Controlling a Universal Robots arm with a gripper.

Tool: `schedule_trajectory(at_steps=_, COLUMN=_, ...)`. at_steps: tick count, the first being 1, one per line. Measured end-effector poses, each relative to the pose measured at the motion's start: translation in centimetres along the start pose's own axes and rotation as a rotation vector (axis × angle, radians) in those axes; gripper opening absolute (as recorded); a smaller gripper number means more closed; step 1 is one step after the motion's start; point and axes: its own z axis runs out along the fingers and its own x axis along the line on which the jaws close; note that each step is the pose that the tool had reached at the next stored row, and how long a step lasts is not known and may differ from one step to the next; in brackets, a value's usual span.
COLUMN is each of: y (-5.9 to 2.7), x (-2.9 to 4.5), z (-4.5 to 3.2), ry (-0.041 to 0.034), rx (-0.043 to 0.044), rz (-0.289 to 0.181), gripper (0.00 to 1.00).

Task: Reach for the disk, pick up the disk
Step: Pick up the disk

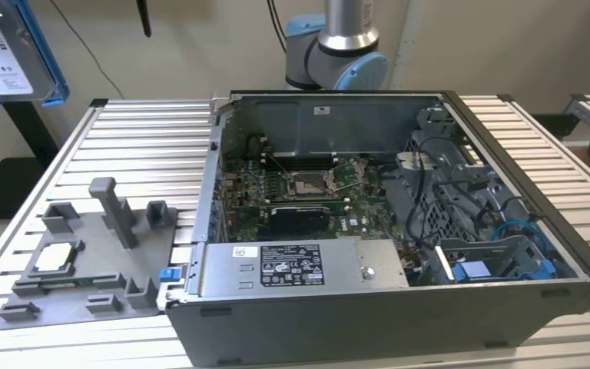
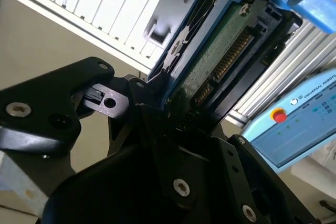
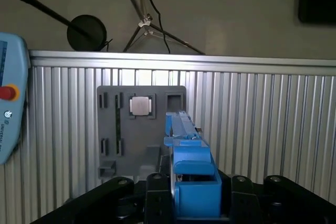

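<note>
The disk (image 1: 3, 54) hangs high at the exterior view's far left, well above the table, its white label facing out and its blue bracket around the edge. In the second wrist view the disk (image 2: 220, 51) shows its green circuit-board side, and my gripper (image 2: 176, 111) is shut on its lower end. Seen edge-on in the first wrist view, the disk (image 3: 190, 150) sits between the black fingers (image 3: 156, 188) of my gripper (image 3: 194, 195), above the grey fixture plate.
An open computer case (image 1: 377, 327) stands on the slatted aluminium table (image 1: 141, 146), with a blue bay (image 1: 479, 270) inside. Left of it lies a grey fixture plate (image 1: 90, 265) holding a small silver chip (image 1: 54, 257). A teach pendant (image 3: 8, 108) rests at the table's edge.
</note>
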Motion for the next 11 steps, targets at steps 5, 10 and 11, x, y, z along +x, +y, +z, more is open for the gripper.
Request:
schedule_trajectory(at_steps=5, y=-0.86, x=0.01, z=0.0, ry=0.0001, rx=-0.0003, rz=0.0, gripper=0.0)
schedule_trajectory(at_steps=10, y=-1.95, x=0.03, z=0.02, ry=0.0001, rx=-0.0005, rz=0.0, gripper=0.0)
schedule_trajectory(at_steps=11, y=-2.19, x=0.03, z=0.01, ry=0.0002, rx=-0.0007, rz=0.0, gripper=0.0)
